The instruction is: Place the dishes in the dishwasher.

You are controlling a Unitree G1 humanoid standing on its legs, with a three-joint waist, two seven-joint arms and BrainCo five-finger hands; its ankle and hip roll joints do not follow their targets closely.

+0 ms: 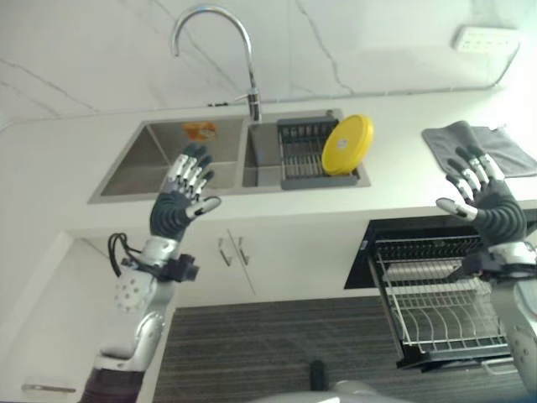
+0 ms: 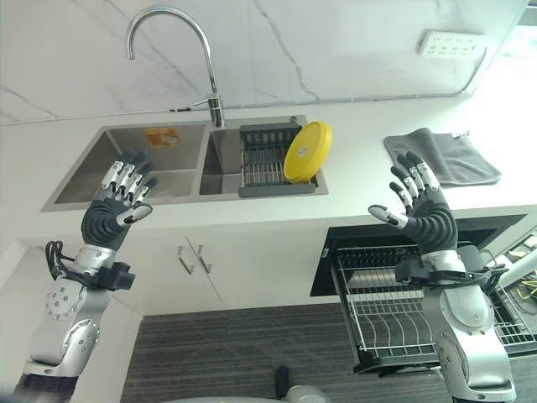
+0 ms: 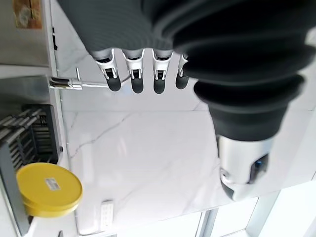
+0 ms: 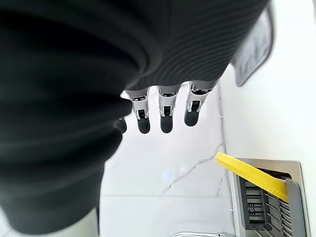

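Each robot hand, left [image 2: 117, 201] and right [image 2: 424, 210], had silver fingers with dark tips and a dark ribbed cover over wrist and back. The forearms were silver-grey, with round screwed joint plates.

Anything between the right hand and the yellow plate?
Only bare white countertop separates the right hand from the yellow plate in the right eye view.

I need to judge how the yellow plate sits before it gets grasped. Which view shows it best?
The right eye view: the yellow plate stands on edge in the sink rack, face and footing visible. The left eye view matches. The left wrist view shows its face; the right wrist view just its rim.
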